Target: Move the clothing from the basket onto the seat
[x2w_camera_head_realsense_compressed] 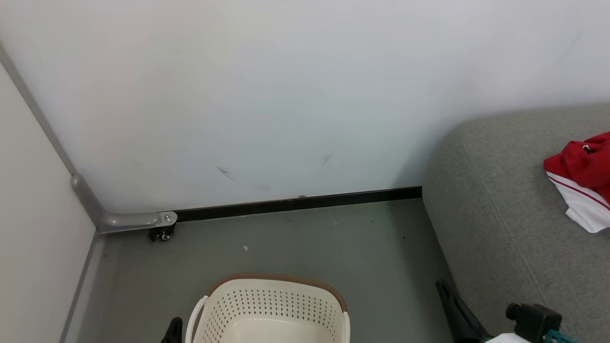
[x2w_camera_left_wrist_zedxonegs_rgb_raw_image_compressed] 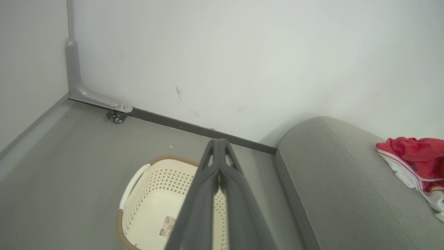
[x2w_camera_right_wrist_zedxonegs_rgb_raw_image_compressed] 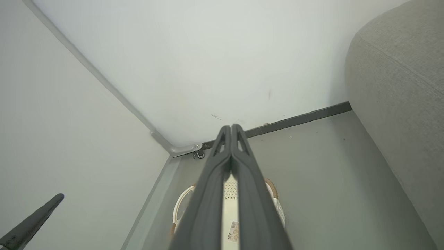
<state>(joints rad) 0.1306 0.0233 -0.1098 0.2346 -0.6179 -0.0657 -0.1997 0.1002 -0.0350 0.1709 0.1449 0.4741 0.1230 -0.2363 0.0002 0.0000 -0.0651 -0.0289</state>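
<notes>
Head view first: we find the clothing (x2w_camera_head_realsense_compressed: pixel 582 176) heaped red and white on the seat (x2w_camera_head_realsense_compressed: pixel 495 224), well in from its rounded corner. The basket (x2w_camera_head_realsense_compressed: pixel 276 277) stands on the grey floor (x2w_camera_head_realsense_compressed: pixel 333 247) near the seat's side edge, with its bare bottom and label sticker (x2w_camera_left_wrist_zedxonegs_rgb_raw_image_compressed: pixel 167 225) showing, so we judge the move done. Our left fingers (x2w_camera_left_wrist_zedxonegs_rgb_raw_image_compressed: pixel 204 194) and right fingers (x2w_camera_right_wrist_zedxonegs_rgb_raw_image_compressed: pixel 211 194) are pressed together on nothing, held out on either side of the basket, parked we reckon. White walls (x2w_camera_head_realsense_compressed: pixel 286 95) meet at a corner with a castor bracket (x2w_camera_head_realsense_compressed: pixel 133 220).
</notes>
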